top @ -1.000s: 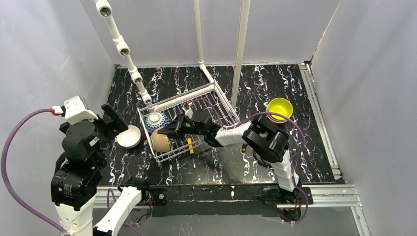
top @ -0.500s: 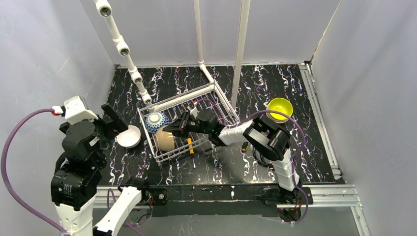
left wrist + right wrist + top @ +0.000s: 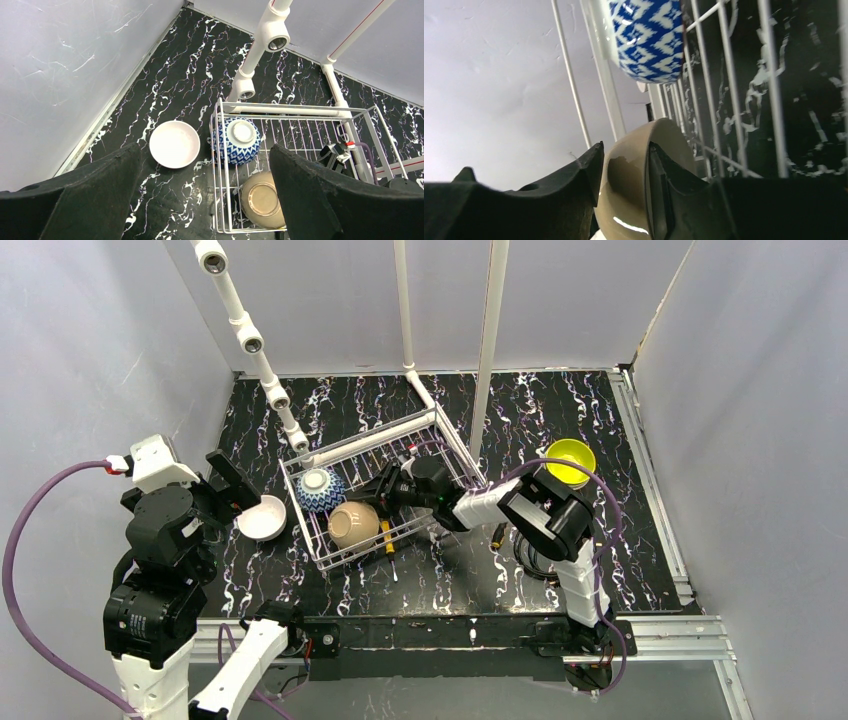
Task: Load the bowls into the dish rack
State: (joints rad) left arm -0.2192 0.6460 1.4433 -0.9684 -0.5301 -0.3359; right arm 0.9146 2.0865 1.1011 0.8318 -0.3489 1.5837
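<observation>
The white wire dish rack (image 3: 362,445) stands mid-table. In it a blue-white patterned bowl (image 3: 320,489) lies upside down and a tan bowl (image 3: 352,525) lies tilted. My right gripper (image 3: 379,502) reaches into the rack, opening at the tan bowl's rim (image 3: 626,170); the blue-white bowl (image 3: 649,35) and rack wires (image 3: 704,75) lie beyond. A white bowl (image 3: 262,517) sits upright on the table left of the rack. My left gripper (image 3: 238,498) hovers over it, open and empty (image 3: 205,147). A yellow-green bowl (image 3: 570,460) sits at the right. The orange bowl and second tan bowl are out of view.
White PVC pipes (image 3: 250,340) slant over the rack's far left corner and two upright ones (image 3: 490,340) rise behind it. A yellow-handled item (image 3: 386,537) lies at the rack's near edge. Grey walls close in on three sides.
The tan bowl has moved to the right and still lies tilted on the rack floor. My right gripper has drawn back to the right with it. The left arm has not moved.
</observation>
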